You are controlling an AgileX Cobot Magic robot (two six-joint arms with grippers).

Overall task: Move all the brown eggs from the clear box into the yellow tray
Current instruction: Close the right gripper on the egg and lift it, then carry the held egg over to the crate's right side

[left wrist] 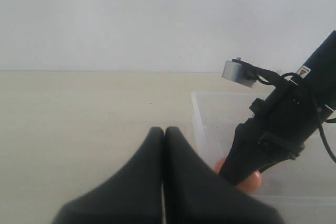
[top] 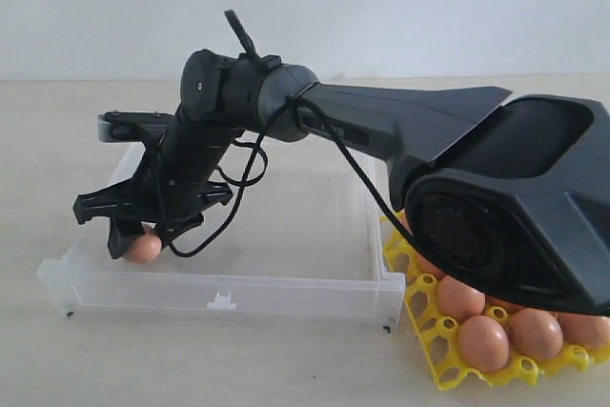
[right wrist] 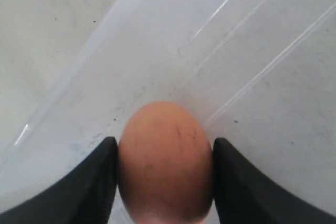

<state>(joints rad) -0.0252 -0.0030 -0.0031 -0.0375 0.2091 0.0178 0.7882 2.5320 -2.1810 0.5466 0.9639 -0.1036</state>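
My right claw [right wrist: 164,142] is closed on one brown egg [right wrist: 165,166], with a black finger [right wrist: 89,182] pressed against each side of it. The egg sits low inside the clear box [top: 286,295], in the front left corner as the exterior view shows it. My left claw [left wrist: 164,135] is fully shut, its two fingers flat together, and hangs outside the box over the pale table [top: 57,140]. Just beside the box's right end lies the yellow tray [top: 427,348], partly hidden by my right arm [top: 400,131], with several more brown eggs [top: 484,342] seated in its cups
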